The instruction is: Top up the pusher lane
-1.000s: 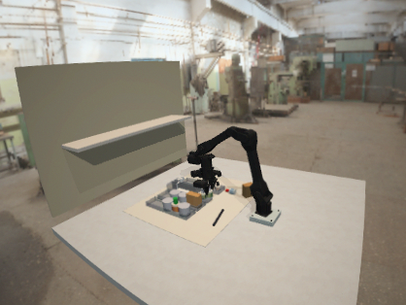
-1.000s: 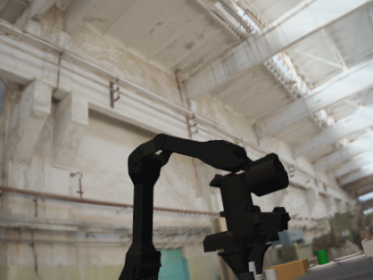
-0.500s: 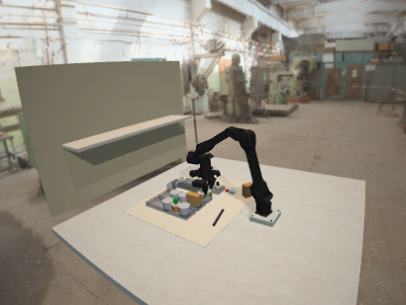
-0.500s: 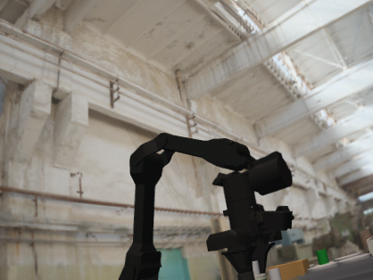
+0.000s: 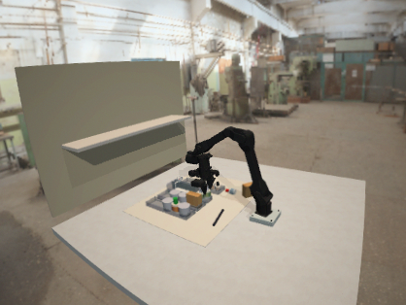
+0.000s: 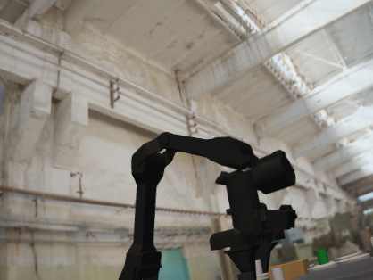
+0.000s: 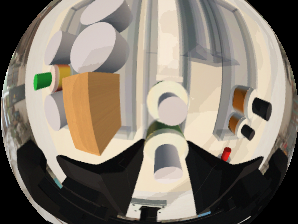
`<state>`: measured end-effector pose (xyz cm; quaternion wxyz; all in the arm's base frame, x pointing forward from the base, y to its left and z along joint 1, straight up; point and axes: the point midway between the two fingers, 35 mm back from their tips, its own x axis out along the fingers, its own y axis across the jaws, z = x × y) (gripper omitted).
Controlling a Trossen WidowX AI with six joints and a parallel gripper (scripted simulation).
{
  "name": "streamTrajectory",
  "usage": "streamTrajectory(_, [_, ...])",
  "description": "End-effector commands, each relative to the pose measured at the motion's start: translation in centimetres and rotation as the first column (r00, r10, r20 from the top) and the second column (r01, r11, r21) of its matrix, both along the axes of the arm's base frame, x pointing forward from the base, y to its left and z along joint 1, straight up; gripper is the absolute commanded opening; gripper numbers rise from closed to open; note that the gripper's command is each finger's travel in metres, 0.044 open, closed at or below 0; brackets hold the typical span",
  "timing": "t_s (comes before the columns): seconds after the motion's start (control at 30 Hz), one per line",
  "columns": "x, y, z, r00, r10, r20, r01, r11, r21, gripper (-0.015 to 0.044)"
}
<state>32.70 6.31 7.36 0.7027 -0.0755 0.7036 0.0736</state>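
One white jar (image 7: 166, 157) clamped in the tool (image 7: 166, 163), fingertips hidden, green-lidded lane jar (image 7: 166, 106) half-covered.

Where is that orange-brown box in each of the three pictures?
Top: the box sits in the grey tray, just left of the claw.
Exterior: bottom edge, right of centre.
Wrist: left of centre.
Shared landmark: the green-capped jar beside the box.

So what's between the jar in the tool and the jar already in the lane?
In the wrist view, a dark green piece shows between the held jar and the lane jar; what it is cannot be told.
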Motion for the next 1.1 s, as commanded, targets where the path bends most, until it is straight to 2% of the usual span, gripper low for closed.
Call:
streamTrajectory(0.0, [0.98,0.22,0.59,0.999,0.003,0.034,-0.003,1.0,0.006,0.0])
streamTrajectory(1.07, [1.57,0.35,0.74,0.999,0.003,0.035,-0.003,1.0,0.006,0.0])
